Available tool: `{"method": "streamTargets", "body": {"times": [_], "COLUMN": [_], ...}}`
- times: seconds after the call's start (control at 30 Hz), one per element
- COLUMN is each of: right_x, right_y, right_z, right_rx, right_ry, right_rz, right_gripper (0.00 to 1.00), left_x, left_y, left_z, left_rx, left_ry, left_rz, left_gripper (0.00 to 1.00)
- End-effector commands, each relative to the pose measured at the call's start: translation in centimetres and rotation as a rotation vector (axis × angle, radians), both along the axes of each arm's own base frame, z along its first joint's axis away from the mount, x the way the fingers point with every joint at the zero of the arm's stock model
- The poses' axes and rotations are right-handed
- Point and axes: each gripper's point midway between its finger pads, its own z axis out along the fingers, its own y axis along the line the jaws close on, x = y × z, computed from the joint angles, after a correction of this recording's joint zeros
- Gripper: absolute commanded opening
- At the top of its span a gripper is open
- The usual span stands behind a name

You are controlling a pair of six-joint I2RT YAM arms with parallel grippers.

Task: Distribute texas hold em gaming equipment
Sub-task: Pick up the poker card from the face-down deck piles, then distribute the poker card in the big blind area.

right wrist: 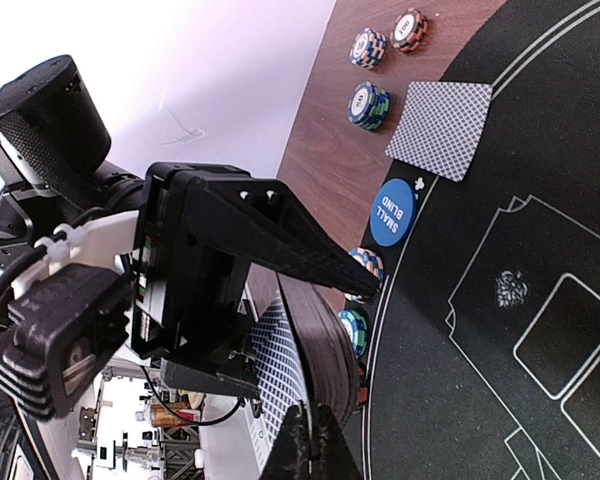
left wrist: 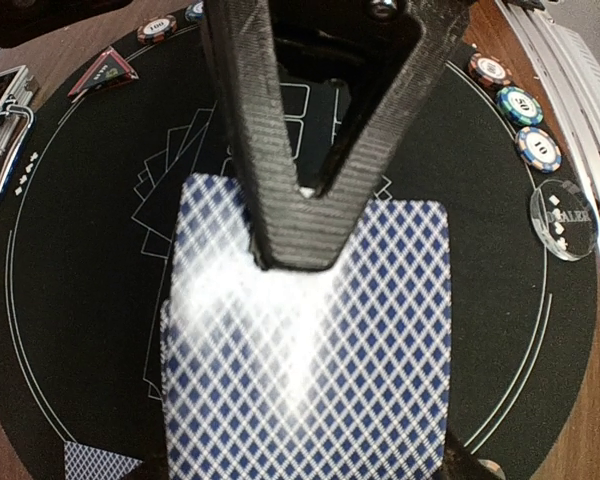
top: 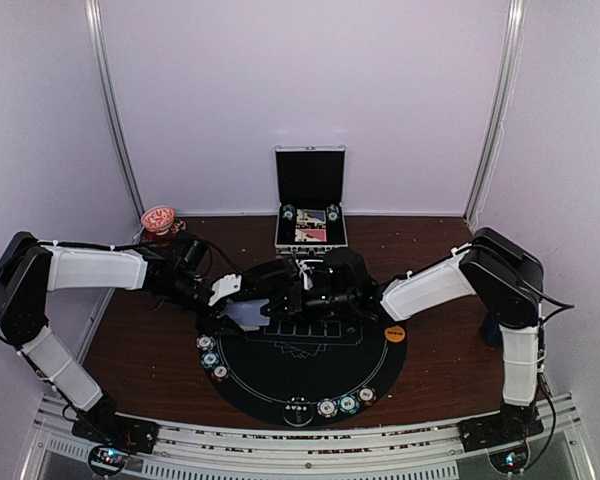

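A brown desk (top: 450, 350) carries a round black mat (top: 310, 375), and two robot arms meet above the mat's far edge. The likely trouble is at the deck of cards (left wrist: 310, 370) — the left jaws pinch the whole deck flat, one finger across its blue-diamond back near a short edge and one beneath, so most of the deck hangs unsupported. A pull from the other arm could drag several cards out together, or spill the deck over the mat. The right jaws are pressed together right against the deck's side, above the mat. Whether a card sits between them cannot be told, so they may come away with nothing. A face-down card (right wrist: 440, 128) straddles the mat's rim, a blue disc (right wrist: 391, 212) just beside it, striped chips (right wrist: 367, 105) just outside the rim.
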Motion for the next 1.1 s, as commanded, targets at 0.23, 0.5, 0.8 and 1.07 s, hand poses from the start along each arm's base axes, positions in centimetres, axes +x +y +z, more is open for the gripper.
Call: {"method": "streamTargets", "body": {"times": [0.23, 0.5, 0.8, 1.07], "right_x": [0.0, -1.9, -3.7, -5.5], "right_y": [-6.7, -13.7, -22.5, -27.0], "right_z": [2.6, 2.1, -0.1, -4.2], "right_rx": [0.038, -0.067, -0.229, -0.324], "right_ry": [-0.026, -0.043, -0.031, 0.052], "right_rz": [-0.127, -0.259, -0.488, -0.577], "right_gripper": [0.0, 0.0, 0.0, 0.0], "left_x": [0.5, 0.5, 0.5, 0.5], "left_y": [-0.3, -0.3, -0.3, -0.2], "left_z": [0.4, 0.4, 0.4, 0.3], "left_rx": [-0.021, -0.02, -0.019, -0.016], "left_ry": [-0.016, -0.017, -0.015, -0.015], "left_rz": [-0.008, -0.008, -0.006, -0.005], "left_gripper": [0.61, 0.61, 0.61, 0.61]}}
